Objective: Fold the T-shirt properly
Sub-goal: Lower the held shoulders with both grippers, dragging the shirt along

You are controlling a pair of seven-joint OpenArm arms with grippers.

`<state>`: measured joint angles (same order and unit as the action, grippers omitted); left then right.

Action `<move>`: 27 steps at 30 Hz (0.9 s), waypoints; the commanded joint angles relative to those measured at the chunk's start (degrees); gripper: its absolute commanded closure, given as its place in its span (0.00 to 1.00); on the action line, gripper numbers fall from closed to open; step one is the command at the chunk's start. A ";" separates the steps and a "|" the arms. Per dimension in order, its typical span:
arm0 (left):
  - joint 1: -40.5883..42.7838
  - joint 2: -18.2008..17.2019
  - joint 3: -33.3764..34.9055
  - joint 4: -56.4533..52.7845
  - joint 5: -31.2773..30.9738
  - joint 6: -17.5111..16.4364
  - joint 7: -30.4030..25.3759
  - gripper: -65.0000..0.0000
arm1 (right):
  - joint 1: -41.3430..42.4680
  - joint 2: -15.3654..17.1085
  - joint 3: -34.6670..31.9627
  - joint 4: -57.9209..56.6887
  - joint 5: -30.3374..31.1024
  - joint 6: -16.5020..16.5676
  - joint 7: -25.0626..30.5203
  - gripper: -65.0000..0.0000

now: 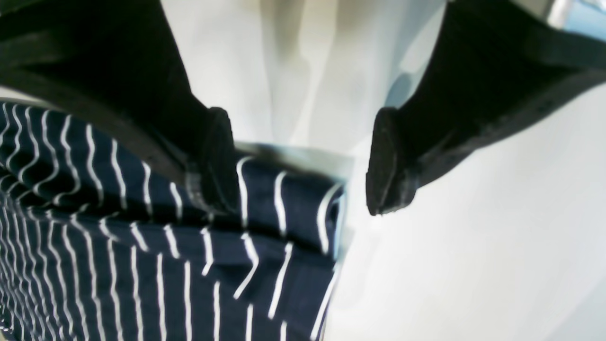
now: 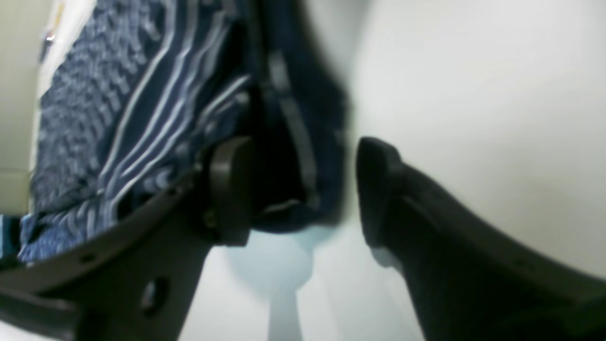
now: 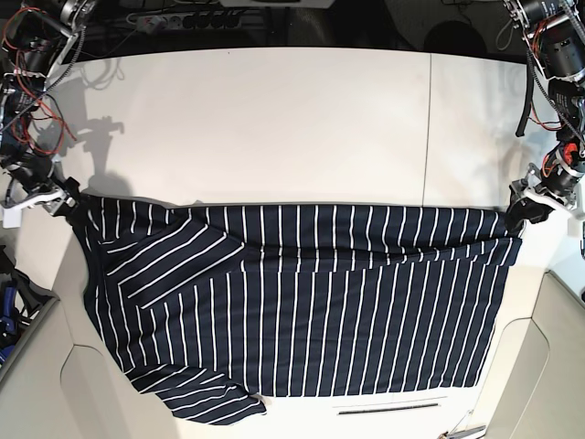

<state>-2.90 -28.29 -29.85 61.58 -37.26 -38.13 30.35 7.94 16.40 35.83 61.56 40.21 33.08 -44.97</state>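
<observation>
The T-shirt, dark navy with thin white stripes, lies flat across the near half of the white table, one sleeve folded in at its left. My left gripper sits at the shirt's far right corner. In the left wrist view it is open, and the shirt corner lies under one finger, well short of the other. My right gripper is at the far left corner. Its jaws stand open around a bunched fold of the shirt, with a slim gap at one finger.
Red and black cables hang by the arm at the table's far left. A seam runs across the tabletop on the right. Beyond the shirt's near edge a thin grey slot marks the table front.
</observation>
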 commanded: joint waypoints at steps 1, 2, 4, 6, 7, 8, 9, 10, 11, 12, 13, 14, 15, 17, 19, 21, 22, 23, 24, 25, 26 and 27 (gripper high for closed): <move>-0.92 -1.01 -0.28 0.85 -0.98 -0.07 -1.42 0.30 | 0.76 0.17 -0.76 0.87 0.31 0.37 0.42 0.48; -0.92 -0.72 -0.28 0.85 -0.57 0.02 -1.40 0.30 | 0.79 -0.37 -1.60 0.87 0.31 0.35 0.50 0.48; -0.92 0.11 -0.28 0.85 1.05 0.00 -1.42 0.30 | 0.90 -1.36 -3.28 0.87 0.26 0.35 1.22 0.48; -0.92 1.03 -0.26 0.85 2.38 0.02 -1.44 0.30 | 0.98 -2.05 -4.70 0.87 0.28 0.35 2.12 0.48; -0.92 1.44 -0.26 0.83 2.45 0.04 -1.46 0.30 | 1.07 -2.32 -5.29 0.87 0.26 0.35 2.43 0.48; -0.92 1.75 -0.26 0.81 2.45 0.33 -1.64 0.30 | 1.11 -2.51 -5.92 0.87 0.31 0.35 2.75 0.48; -0.92 1.97 -0.15 0.81 2.54 1.11 -2.05 0.30 | 1.11 -2.67 -6.49 0.87 0.31 0.35 3.17 0.48; -0.94 2.12 -0.07 0.81 2.84 2.10 -2.75 0.30 | 1.09 -2.84 -6.95 0.87 0.28 0.37 3.34 0.48; -0.94 2.16 -0.04 0.81 3.43 3.06 -3.58 0.30 | 1.07 -3.02 -7.26 0.87 0.31 0.35 3.41 0.48; -0.96 2.25 -0.04 0.81 4.11 3.72 -4.28 0.30 | 1.07 -3.17 -7.48 0.87 0.31 0.37 3.37 0.48; -0.98 2.29 -0.04 0.81 4.37 4.33 -4.52 0.30 | 1.07 -3.28 -7.67 0.87 0.31 0.37 3.37 0.48; -1.09 2.36 0.11 0.79 4.44 4.55 -4.48 0.30 | 1.07 -3.28 -7.93 0.87 0.31 0.37 3.37 0.48; -1.09 2.38 0.46 0.79 4.52 4.50 -4.52 0.30 | 1.07 -3.26 -8.13 0.87 0.31 0.37 3.39 0.48; -1.11 2.43 1.90 0.81 4.52 4.50 -5.01 0.31 | 1.07 -3.28 -8.22 0.87 0.33 0.37 3.39 0.48; -1.14 2.45 3.91 0.79 5.42 4.52 -6.25 0.31 | 1.07 -3.26 -8.22 0.87 0.33 0.35 3.39 0.48; -1.75 2.62 5.90 0.79 7.67 5.55 -7.02 0.31 | 1.07 -3.26 -8.22 0.87 0.31 0.35 3.39 0.48; -2.08 2.80 6.71 0.79 8.63 7.19 -7.02 0.31 | 1.07 -3.26 -8.22 0.90 0.35 0.35 3.39 0.49; -2.43 2.93 7.32 0.79 9.16 8.87 -7.04 0.31 | 1.07 -3.26 -8.22 0.90 0.33 0.37 3.39 0.52; -2.69 3.10 7.76 0.79 9.66 10.14 -7.02 0.34 | 1.07 -3.26 -8.22 0.90 0.31 0.37 3.39 0.59; -2.97 3.28 7.91 0.81 10.16 10.58 -7.02 0.40 | 1.07 -3.26 -8.22 0.90 0.31 0.37 3.39 0.67; -3.13 3.41 7.98 0.81 10.49 10.58 -7.02 0.47 | 1.07 -3.26 -8.22 0.90 0.31 0.37 3.41 0.77; -3.17 3.41 7.98 0.81 10.58 10.45 -6.99 0.57 | 1.07 -3.26 -8.22 0.90 0.33 0.37 3.45 0.86</move>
<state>-5.43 -24.03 -21.74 61.73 -26.57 -27.64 23.14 8.27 12.51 27.66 61.71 40.12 33.23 -41.43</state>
